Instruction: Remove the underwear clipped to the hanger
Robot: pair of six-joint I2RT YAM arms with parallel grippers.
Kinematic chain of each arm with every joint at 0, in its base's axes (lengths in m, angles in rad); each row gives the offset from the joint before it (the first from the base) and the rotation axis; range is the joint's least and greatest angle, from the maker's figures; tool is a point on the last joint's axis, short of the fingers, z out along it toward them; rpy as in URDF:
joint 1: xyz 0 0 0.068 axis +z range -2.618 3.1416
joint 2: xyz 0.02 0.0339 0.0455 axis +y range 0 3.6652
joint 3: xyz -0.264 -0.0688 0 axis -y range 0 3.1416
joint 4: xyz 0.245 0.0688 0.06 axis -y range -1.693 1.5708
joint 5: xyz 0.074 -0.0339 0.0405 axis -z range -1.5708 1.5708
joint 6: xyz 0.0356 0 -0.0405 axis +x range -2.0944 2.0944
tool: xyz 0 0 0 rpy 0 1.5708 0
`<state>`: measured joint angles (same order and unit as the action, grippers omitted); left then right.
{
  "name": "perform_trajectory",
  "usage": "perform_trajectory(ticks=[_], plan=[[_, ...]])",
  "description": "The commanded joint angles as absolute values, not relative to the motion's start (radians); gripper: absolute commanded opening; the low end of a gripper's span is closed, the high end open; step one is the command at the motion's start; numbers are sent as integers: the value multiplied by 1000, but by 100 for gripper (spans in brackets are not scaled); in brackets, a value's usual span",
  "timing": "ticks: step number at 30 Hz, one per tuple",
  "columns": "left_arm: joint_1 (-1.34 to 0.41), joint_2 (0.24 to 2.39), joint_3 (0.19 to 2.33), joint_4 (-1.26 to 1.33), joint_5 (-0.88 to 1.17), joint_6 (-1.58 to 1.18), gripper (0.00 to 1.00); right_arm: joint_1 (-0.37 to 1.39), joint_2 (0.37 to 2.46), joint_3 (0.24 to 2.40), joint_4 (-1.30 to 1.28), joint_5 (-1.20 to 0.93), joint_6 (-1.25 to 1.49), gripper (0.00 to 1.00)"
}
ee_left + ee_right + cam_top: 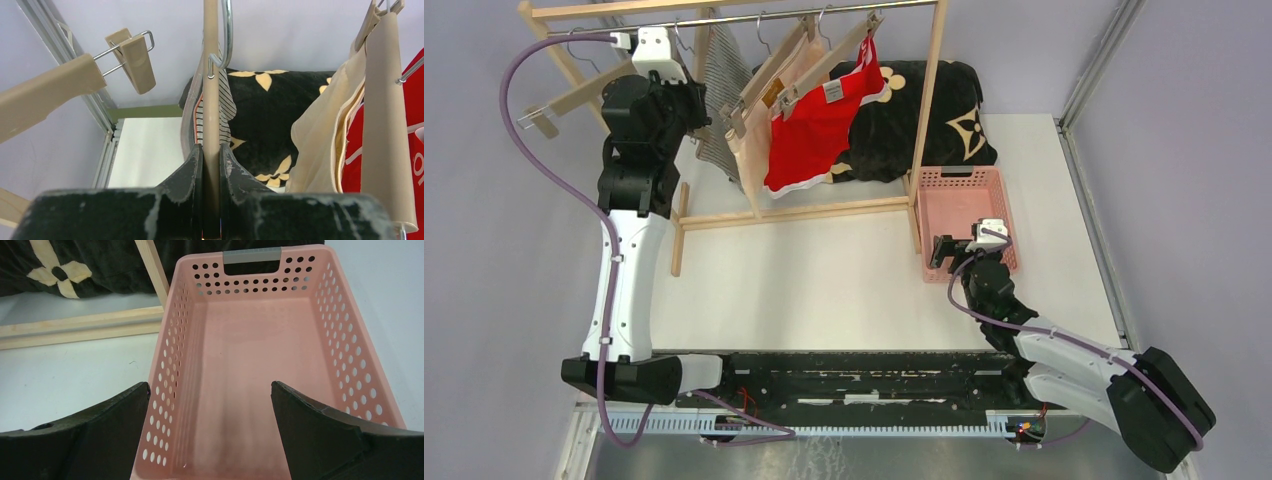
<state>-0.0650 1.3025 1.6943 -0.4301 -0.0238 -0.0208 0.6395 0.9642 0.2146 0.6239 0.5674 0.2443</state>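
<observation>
Striped underwear (225,110) is hanging leftmost on the rack (929,90), clipped. The beige pair (769,125) and red pair (819,135) are hanging beside it. Left claw (211,150) is clamping the striped pair's wooden hanger (210,75), not the cloth. Step in hand, by my read: freeing the first garment. Next move is needing the clip opened and the fabric pulled down. Right claw (210,390) is hovering over the pink basket (345,340), jaws wide apart.

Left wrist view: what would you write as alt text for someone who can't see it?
The left claw is shut on a pale wooden hanger seen edge-on, with grey-and-white striped underwear hanging just behind it. To the right hang beige underwear and red underwear, with a black flowered cushion behind.
</observation>
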Motion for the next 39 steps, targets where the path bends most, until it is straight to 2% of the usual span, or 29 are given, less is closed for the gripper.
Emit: perform_trajectory(ticks=[1, 14, 29, 39], plan=[[-65, 1252, 1671, -228, -40, -46, 3, 643, 985, 219, 680, 568, 231, 100], [-66, 1264, 1730, -211, -10, -42, 3, 642, 1019, 228, 695, 566, 227, 100], [-66, 1112, 1514, -159, -58, -31, 3, 642, 1030, 226, 700, 560, 236, 100], [-66, 968, 1332, -374, -119, -151, 3, 642, 1022, 240, 681, 553, 236, 100]])
